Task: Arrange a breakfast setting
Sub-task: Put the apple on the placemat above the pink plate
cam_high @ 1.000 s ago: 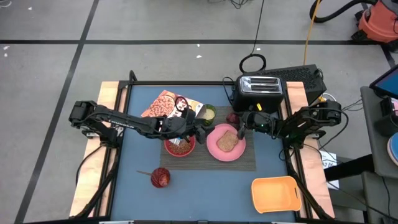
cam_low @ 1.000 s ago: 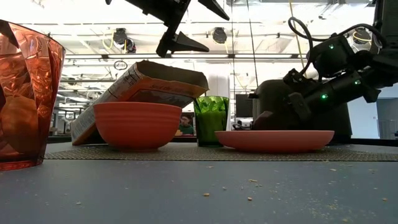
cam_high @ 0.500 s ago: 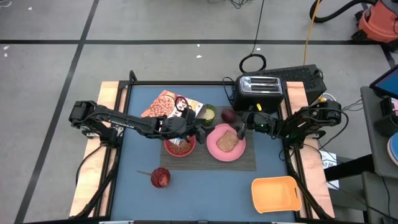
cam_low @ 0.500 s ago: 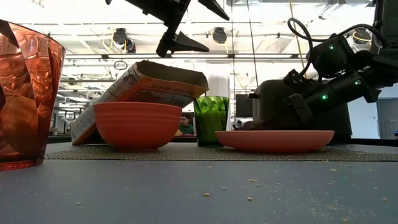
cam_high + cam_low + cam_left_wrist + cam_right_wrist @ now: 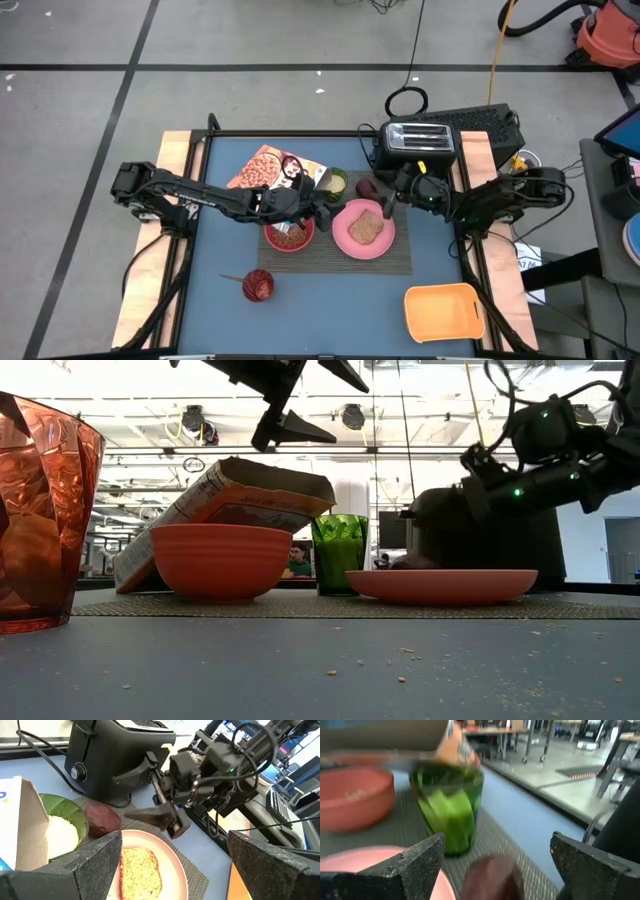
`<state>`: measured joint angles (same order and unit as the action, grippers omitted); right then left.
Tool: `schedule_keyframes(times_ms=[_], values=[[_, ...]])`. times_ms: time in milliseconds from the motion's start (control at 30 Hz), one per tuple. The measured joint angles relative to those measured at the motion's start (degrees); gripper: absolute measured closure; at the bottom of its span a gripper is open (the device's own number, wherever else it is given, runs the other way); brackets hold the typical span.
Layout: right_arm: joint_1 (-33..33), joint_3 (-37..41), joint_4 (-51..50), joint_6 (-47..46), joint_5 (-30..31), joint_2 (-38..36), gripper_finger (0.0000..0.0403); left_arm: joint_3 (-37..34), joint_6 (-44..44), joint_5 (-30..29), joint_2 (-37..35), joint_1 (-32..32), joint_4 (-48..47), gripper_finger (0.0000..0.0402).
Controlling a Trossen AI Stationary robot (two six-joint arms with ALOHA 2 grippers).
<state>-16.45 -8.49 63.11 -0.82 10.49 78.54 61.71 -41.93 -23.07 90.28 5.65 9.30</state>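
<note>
Where the dark striped placemat lies mid-surface, you see a pink-red bowl holding brown cereal and, beside it, a larger pink plate carrying a brown toast slice. Just beyond the plate's far edge sits a small, dark red apple, next to a green cup and in front of the black toaster. A cereal box leans behind the bowl. Your right claw hangs just above and beside the apple, fingers spread wide, holding nothing. Your left claw hovers over the bowl, also spread wide and empty. An orange tray rests near the front right corner.
</note>
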Motion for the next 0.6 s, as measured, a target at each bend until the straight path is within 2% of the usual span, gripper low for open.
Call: schedule_keyframes(times_ms=[300,600], values=[[0.00,0.00,0.01,-5.05,-0.20,-8.34,0.0053,0.00,1.54,0.00,0.00,0.00,0.34,0.0036],[0.02,0.00,0.10,-12.01,-0.56,-13.02,0.0053,0.00,3.28,0.02,0.00,0.00,0.42,0.0036]])
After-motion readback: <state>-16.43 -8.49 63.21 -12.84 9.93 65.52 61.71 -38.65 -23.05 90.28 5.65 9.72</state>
